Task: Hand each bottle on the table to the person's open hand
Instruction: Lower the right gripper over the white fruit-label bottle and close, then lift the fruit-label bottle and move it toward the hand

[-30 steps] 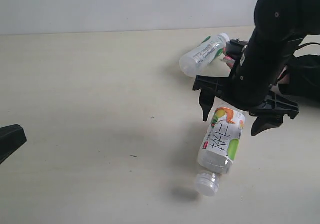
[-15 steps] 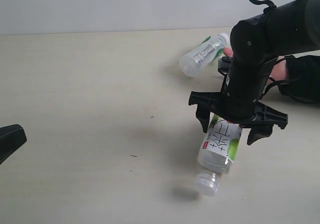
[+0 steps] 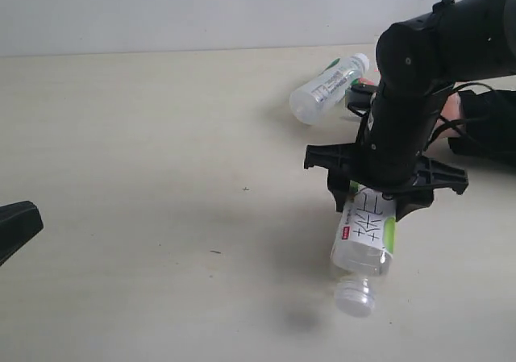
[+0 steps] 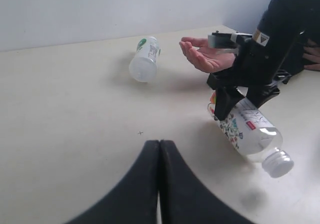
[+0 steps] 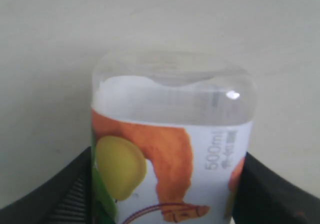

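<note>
The wider bottle with the white, green and orange label and white cap is between the fingers of my right gripper, which is shut on its base end. Its cap end points down toward the table's front. Farther back, the clear bottle with the white-green label lies on its side on the table. The person's open hand rests palm up beside it, mostly hidden behind my right arm in the exterior view. My left gripper is shut and empty at the left. The yellow bottle and the red-labelled bottle are out of view.
The person's black sleeve lies along the table's right side behind my right arm. A pale wall bounds the table's far edge. The left gripper's tip shows at the left edge of the exterior view.
My right gripper came down over the wide bottle and closed on it. The bottle has turned and shifted slightly to the right. The left arm has not moved.
</note>
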Robot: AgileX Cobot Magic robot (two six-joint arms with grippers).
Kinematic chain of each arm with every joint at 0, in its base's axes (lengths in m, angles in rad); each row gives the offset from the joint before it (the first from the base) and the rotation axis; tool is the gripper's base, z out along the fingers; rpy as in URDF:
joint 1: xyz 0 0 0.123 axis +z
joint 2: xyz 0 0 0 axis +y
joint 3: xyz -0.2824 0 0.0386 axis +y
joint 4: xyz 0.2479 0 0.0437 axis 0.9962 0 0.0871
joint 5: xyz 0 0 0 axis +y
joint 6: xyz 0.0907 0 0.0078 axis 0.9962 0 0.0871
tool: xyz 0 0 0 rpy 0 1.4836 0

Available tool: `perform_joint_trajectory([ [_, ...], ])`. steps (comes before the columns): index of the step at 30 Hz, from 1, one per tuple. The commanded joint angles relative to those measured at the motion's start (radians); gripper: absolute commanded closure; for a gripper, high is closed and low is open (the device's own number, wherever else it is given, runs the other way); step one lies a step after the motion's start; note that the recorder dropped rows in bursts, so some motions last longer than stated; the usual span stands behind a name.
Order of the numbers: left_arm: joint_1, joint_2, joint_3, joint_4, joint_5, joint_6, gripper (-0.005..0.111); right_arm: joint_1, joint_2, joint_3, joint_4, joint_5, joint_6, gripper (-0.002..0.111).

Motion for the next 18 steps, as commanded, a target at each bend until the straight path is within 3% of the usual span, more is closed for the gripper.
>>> perform_joint_trajectory([
  [1,0.0,-0.001,0.003,-0.008,-0.005,-0.002,0.107,-0.011,-0.081,-0.102,-0.012,0.151,-0.104,0.108],
  [7,0.0,-0.001,0.003,-0.008,-0.005,-0.002,0.107,-0.091,-0.127,-0.331,-0.01,0.376,-0.281,0.108],
  [18,0.0,-0.001,0.003,-0.008,-0.005,-0.002,0.107,-0.313,-0.121,-0.557,0.009,0.379,-0.596,0.108],
])
